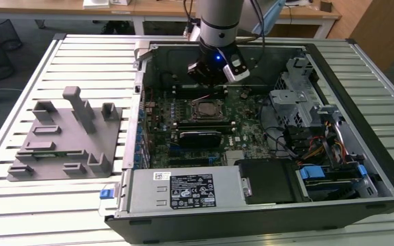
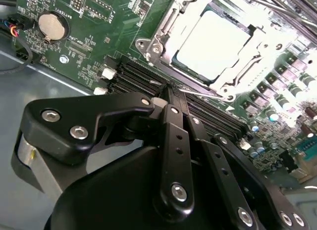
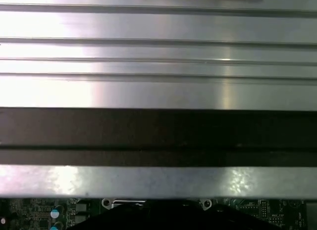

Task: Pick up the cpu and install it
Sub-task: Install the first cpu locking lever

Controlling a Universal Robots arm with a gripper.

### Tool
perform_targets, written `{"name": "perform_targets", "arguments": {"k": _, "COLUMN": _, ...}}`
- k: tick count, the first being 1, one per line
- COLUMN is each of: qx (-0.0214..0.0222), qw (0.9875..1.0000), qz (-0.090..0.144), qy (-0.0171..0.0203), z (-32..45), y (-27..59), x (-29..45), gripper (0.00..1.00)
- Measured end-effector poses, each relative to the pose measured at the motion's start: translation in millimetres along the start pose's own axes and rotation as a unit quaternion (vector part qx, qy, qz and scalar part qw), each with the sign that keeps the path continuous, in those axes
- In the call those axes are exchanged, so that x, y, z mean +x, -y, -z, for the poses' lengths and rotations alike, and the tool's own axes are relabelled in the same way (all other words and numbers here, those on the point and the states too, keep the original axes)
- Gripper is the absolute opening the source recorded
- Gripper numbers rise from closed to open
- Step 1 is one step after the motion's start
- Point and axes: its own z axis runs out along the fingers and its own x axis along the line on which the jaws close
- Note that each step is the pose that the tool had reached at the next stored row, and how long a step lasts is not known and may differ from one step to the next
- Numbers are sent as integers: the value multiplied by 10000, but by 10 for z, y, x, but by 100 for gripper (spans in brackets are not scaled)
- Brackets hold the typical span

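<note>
- Hovering inside the open computer case (image 1: 334,66) in the exterior view, the gripper (image 1: 214,77) hangs near the case's far wall, above the motherboard (image 1: 248,130). The socket (image 1: 207,108) lies just nearer the camera, about mid-board. A grey plastic fixture (image 1: 67,138) sits on the ribbed table (image 1: 19,205), well apart at the exterior view's left.
- In the second wrist view, the cpu (image 2: 213,44) lies flat within the socket's metal frame (image 2: 163,34), with its pale metal top facing out of the case.
- The gripper (image 2: 172,91) appears clenched, its links drawn together with nothing between them. It is apart from the cpu, over the memory slots (image 2: 133,76) beside the socket.
- Handling, as a judgement: the cpu is light, rigid and thin, with a smooth, slippery lid and a delicate underside. The grip belongs on two opposite side edges, with light force.
- Orientation: the part is square, so no long axis stands out. Its edges run parallel to the frame.
- In the first wrist view, the ribbed table (image 3: 158,57) lies beyond a dark case wall (image 3: 158,136), and a strip of motherboard (image 3: 34,212) shows beneath.
</note>
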Motion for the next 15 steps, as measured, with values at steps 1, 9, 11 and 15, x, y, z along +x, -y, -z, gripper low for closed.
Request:
{"name": "perform_targets", "arguments": {"k": 1, "qx": 0, "qw": 10000, "qz": 0, "qy": 0, "z": -8, "y": 1, "x": -4, "gripper": 11}}
{"name": "perform_targets", "arguments": {"k": 9, "qx": 4, "qw": 10000, "qz": 0, "qy": -3, "z": -78, "y": 8, "x": -31, "gripper": 11}}
{"name": "perform_targets", "arguments": {"k": 11, "qx": 11, "qw": 10000, "qz": -1, "qy": -5, "z": -97, "y": 10, "x": -35, "gripper": 11}}
{"name": "perform_targets", "arguments": {"k": 15, "qx": 27, "qw": 10000, "qz": -1, "qy": -10, "z": -134, "y": 14, "x": -41, "gripper": 11}}
